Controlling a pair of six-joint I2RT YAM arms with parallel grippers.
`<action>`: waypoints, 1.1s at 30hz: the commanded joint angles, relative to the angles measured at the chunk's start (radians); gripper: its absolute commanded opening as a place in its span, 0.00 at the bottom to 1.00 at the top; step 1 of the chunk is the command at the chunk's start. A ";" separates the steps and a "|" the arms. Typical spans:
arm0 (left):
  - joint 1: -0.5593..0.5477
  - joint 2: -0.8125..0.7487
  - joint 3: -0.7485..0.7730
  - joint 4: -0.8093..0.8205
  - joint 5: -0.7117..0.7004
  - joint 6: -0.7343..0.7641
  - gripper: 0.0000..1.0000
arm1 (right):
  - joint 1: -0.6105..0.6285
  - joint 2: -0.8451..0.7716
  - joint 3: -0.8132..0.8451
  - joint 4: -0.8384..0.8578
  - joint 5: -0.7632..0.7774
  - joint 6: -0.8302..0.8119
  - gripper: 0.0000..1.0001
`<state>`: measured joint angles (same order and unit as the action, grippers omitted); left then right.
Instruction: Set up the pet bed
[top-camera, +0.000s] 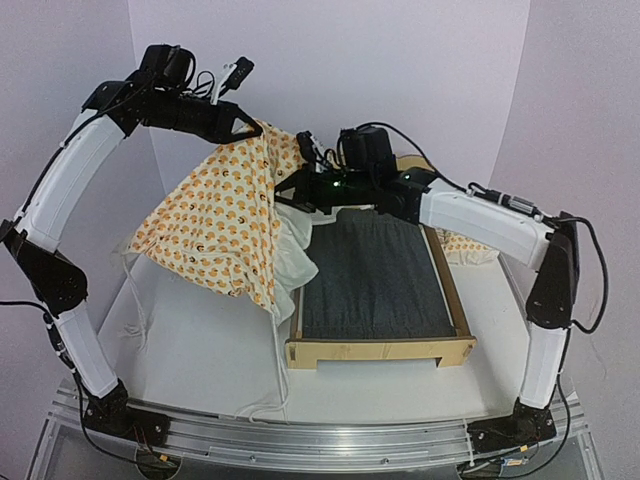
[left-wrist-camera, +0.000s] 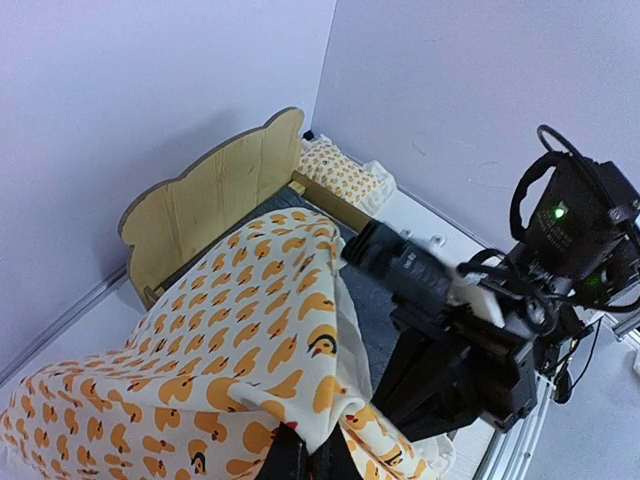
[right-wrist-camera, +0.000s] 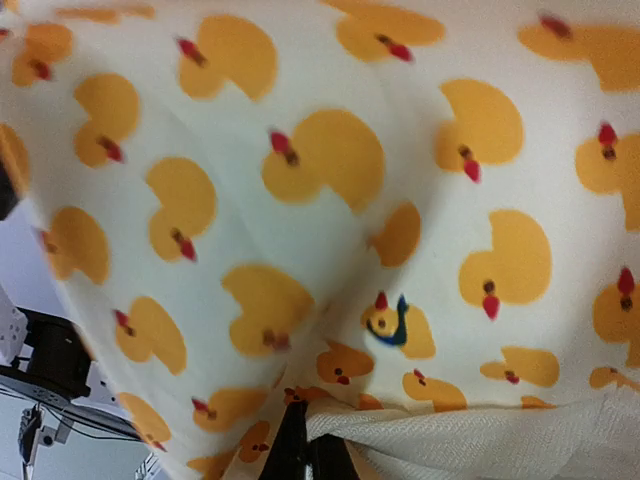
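Note:
The pet bed (top-camera: 380, 351), a light plywood frame with a dark grey base, lies right of centre; its scalloped headboard (left-wrist-camera: 215, 190) shows in the left wrist view. The duck-patterned cloth cover (top-camera: 225, 215) hangs lifted over the bed's left rail, draped like a tent. My left gripper (top-camera: 248, 128) is shut on the cover's top edge (left-wrist-camera: 230, 340), its fingertips (left-wrist-camera: 300, 455) pinching a fold. My right gripper (top-camera: 298, 188) is shut on the cover's edge beside the bed's head. In the right wrist view the cover (right-wrist-camera: 330, 180) fills the frame, with fabric and white ruffle pinched between the fingers (right-wrist-camera: 296, 450).
A small matching pillow (top-camera: 465, 245) lies right of the bed near the right arm, and it shows past the headboard (left-wrist-camera: 340, 172) in the left wrist view. White walls close in behind and on both sides. The metal base rail (top-camera: 320, 435) runs along the near edge.

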<state>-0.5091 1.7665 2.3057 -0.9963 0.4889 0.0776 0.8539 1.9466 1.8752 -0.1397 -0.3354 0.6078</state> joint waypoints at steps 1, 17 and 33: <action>0.029 -0.017 0.257 0.338 -0.039 -0.003 0.00 | 0.008 -0.221 0.143 -0.093 0.126 -0.093 0.00; -0.147 0.061 0.300 0.370 0.062 0.035 0.00 | -0.102 -0.221 0.461 -0.336 0.260 -0.225 0.00; -0.243 0.188 -0.196 0.572 0.082 -0.023 0.00 | -0.624 -0.021 0.227 -0.474 -0.002 -0.197 0.00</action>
<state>-0.7518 1.9405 2.1519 -0.5989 0.5289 0.0542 0.3117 1.8828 2.0495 -0.8462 -0.4494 0.4271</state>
